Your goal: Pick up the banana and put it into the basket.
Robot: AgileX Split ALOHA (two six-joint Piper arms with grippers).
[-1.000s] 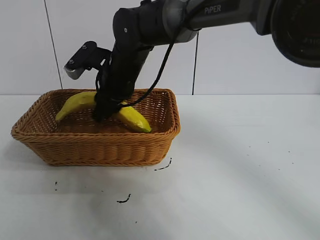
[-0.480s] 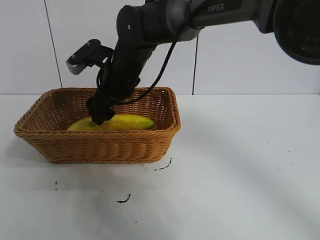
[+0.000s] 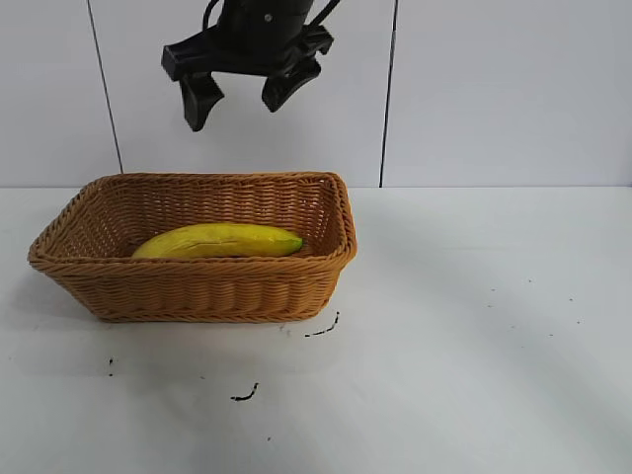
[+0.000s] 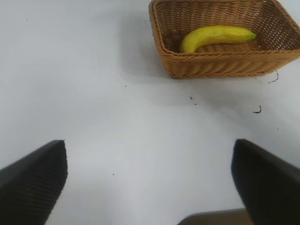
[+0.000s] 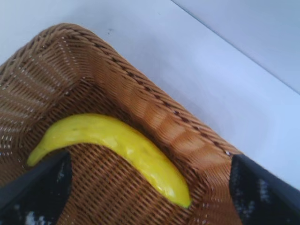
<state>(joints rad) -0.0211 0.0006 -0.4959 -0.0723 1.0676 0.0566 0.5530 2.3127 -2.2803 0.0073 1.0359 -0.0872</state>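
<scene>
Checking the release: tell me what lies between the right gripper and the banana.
Nothing. In the exterior view the right gripper hangs open above the basket, with only open air and the back wall behind, down to the banana lying inside.

From my console, the right gripper [image 3: 240, 94] reads as matte black all over: a blocky body with angular edges, a small pale dot of a screw or marking near its upper middle, and two thick fingers [image 3: 200, 102] that taper to blunt, slightly hooked tips. A thin black cable loops up beside the body at the frame's top edge. In the right wrist view I see those fingers [image 5: 35, 190] as dark wedges with pale speckles on their matte surface. In the left wrist view, the left gripper [image 4: 150, 180] shows two black fingers [image 4: 33, 185] with fine ribbed texture, and a brownish edge between them.
</scene>
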